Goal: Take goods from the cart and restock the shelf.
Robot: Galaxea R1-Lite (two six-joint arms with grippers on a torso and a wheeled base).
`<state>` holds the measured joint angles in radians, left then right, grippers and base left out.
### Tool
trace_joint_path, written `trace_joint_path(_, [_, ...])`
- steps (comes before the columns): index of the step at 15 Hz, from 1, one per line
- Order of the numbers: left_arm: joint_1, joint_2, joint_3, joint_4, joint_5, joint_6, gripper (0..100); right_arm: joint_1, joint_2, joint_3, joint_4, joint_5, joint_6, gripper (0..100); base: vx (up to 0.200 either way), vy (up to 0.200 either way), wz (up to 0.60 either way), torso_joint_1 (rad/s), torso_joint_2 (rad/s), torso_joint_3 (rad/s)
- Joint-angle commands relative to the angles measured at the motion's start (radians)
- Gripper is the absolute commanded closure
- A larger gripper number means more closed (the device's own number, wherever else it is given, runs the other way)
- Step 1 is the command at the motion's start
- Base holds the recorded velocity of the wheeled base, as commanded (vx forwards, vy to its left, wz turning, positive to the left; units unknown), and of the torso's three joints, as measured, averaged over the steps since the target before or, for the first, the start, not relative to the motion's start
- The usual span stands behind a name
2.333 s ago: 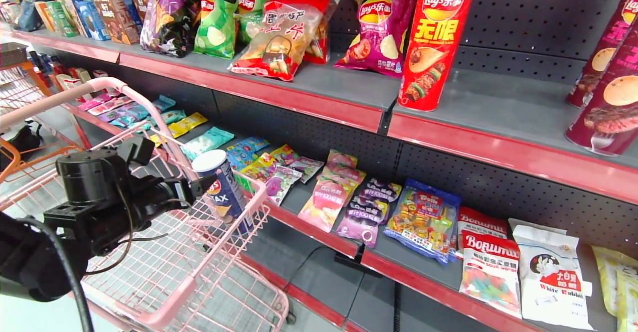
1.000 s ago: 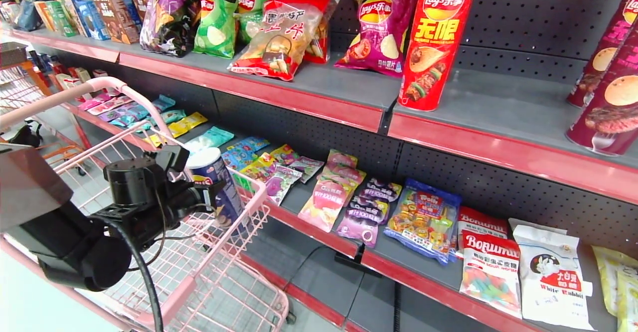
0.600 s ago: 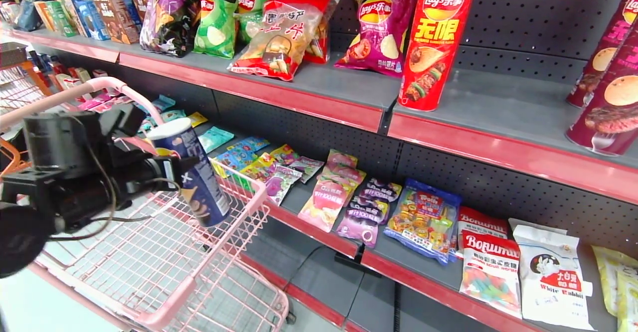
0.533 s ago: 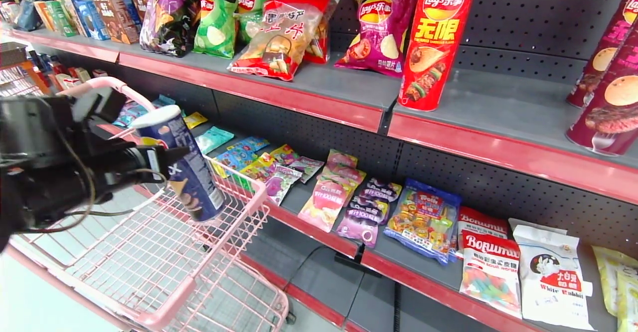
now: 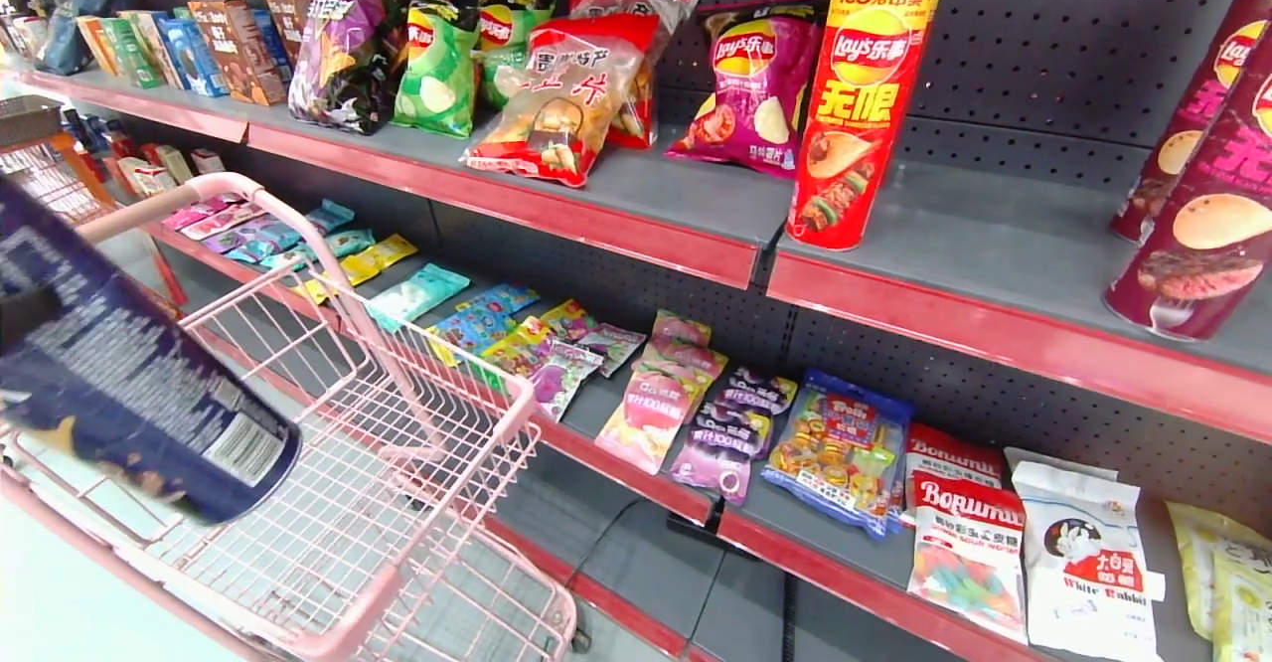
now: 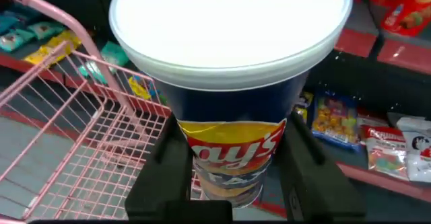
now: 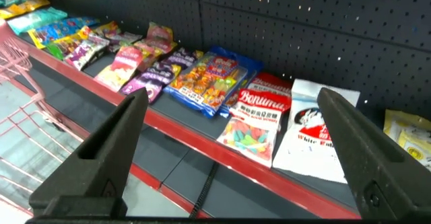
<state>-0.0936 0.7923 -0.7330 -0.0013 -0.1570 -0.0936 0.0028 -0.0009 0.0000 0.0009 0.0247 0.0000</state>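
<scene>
Well, my left pincer (image 6: pixel 236 153) gripped one blue can (image 5: pixel 119 374) near the pink cart (image 5: pixel 437 423); my right pincer (image 7: pixel 234 101) gaped open. Two red cans (image 5: pixel 860 105) and two maroon cans (image 5: pixel 1197 245) stood on the grey shelf (image 5: pixel 974 225).

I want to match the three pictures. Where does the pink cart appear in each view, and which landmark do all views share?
Head view: the pink cart is at lower left, before the lower shelf, partly behind the blue can.
Left wrist view: the cart lies behind the gripped blue can.
Right wrist view: some of its wire at the edge.
Shared landmark: the white candy bag.
</scene>
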Motion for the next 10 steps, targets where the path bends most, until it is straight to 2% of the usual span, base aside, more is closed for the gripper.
trace_joint_path(1, [0.002, -0.283, 0.136, 0.027, 0.005, 0.006, 100, 0.0, 0.001, 0.0, -0.001, 0.0, 0.0, 0, 0.0, 0.0, 0.0, 0.154, -0.49, -0.33])
trace_joint_path(3, [0.003, -0.329, 0.156, 0.049, 0.047, 0.022, 100, 0.0, 0.001, 0.0, -0.001, 0.0, 0.0, 0, 0.0, 0.0, 0.0, 0.176, -0.52, -0.349])
trace_joint_path(5, [0.003, -0.334, 0.158, 0.052, 0.109, 0.023, 100, 0.0, 0.001, 0.0, -0.001, 0.0, 0.0, 0, 0.0, 0.0, 0.0, 0.181, -0.52, -0.354])
trace_joint_path(9, [0.002, -0.338, 0.158, 0.05, 0.106, 0.026, 100, 0.0, 0.001, 0.0, 0.001, 0.0, 0.0, 0, 0.0, 0.0, 0.0, 0.214, -0.57, -0.36])
trace_joint_path(10, [0.002, -0.338, 0.158, 0.05, 0.106, 0.026, 100, 0.0, 0.001, 0.0, -0.001, 0.0, 0.0, 0, 0.0, 0.0, -0.6, 0.256, -0.6, -0.364])
